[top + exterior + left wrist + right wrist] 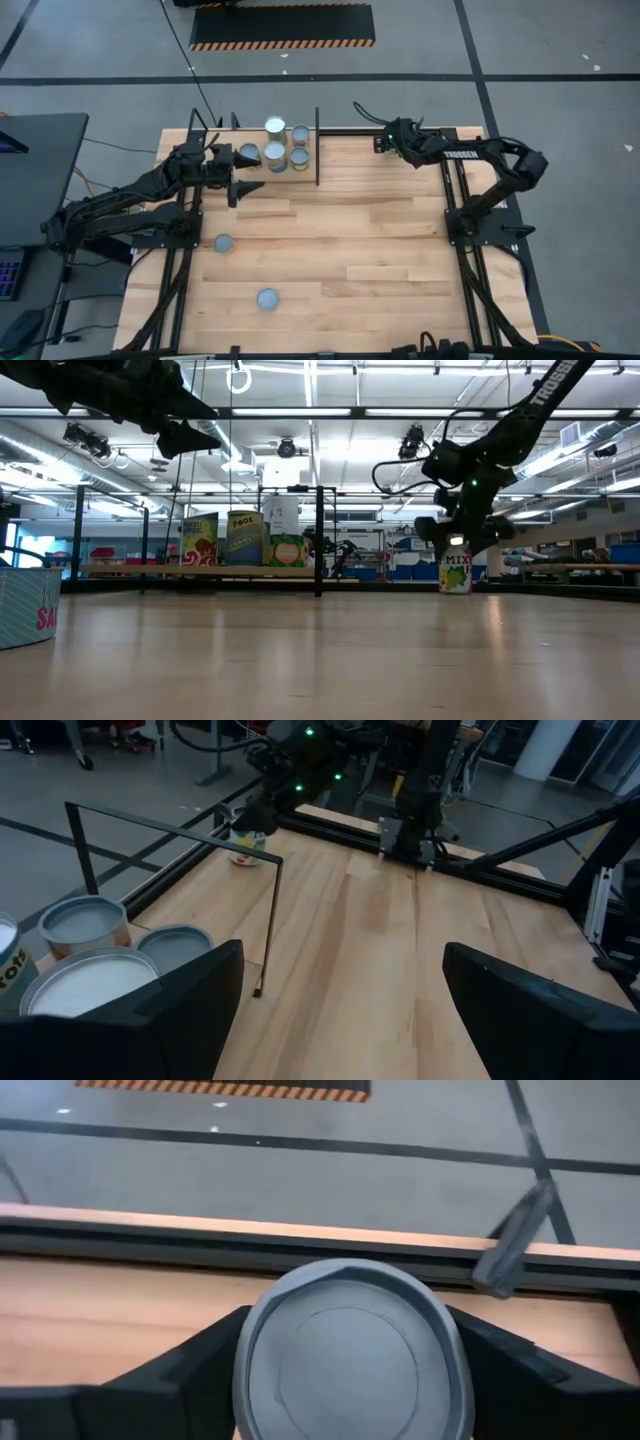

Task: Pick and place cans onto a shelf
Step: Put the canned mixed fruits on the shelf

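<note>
Five cans (275, 127) on the shelf (262, 180) (three (224, 243) off it)

Hidden and cut off

The can (350, 1355) between the right gripper (350, 1370) fingers is cut by the picture's edge; another can (20, 605) is cropped, its label unreadable.

Five cans (275, 152) upright on shelf (262, 178), two (223, 243) on open table, one (350, 1355) at far edge.

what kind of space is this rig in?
Likely a robotics lab or workshop hall: bare grey floor with hazard-striped mat, open ceiling with strip lights, and more benches behind the table.
</note>
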Controlling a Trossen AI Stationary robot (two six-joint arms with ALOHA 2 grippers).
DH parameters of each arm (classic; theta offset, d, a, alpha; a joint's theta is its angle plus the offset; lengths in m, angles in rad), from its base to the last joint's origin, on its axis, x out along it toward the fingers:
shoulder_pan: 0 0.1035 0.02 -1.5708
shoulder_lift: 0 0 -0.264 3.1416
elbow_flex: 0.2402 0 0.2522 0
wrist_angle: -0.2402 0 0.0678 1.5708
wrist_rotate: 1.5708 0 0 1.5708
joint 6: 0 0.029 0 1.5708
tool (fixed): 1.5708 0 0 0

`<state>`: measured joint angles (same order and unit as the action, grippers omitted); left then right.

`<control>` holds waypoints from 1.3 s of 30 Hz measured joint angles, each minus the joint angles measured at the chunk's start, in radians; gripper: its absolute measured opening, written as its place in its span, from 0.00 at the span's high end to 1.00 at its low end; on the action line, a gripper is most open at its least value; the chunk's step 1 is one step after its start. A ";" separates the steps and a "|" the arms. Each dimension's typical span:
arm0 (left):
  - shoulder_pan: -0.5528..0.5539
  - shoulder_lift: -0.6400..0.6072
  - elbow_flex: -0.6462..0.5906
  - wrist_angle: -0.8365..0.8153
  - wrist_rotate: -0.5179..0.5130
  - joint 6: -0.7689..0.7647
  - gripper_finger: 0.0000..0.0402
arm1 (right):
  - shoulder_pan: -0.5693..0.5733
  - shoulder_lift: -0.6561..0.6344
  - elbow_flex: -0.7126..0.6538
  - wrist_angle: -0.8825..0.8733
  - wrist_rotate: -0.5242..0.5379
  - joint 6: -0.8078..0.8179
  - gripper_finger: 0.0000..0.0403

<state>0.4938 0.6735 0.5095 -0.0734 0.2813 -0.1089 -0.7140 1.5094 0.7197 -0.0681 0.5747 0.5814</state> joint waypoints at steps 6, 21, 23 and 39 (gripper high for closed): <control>0.000 0.000 0.000 0.000 -0.023 0.000 0.13 | 0.168 -0.045 0.000 -0.018 0.038 0.000 0.28; 0.000 0.000 0.000 0.025 -0.133 0.027 0.13 | 0.774 0.144 0.307 -0.190 0.203 0.206 0.28; 0.000 0.000 0.000 0.023 -0.146 0.027 0.13 | 0.807 0.223 0.389 -0.209 0.224 0.215 0.28; 0.000 0.000 -0.001 -0.023 -0.203 0.098 0.13 | 0.833 0.650 0.872 -0.388 0.115 0.248 0.25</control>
<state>0.4938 0.6735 0.5087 -0.0962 0.0780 -0.0108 0.1187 2.1598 1.5914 -0.4560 0.6899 0.8298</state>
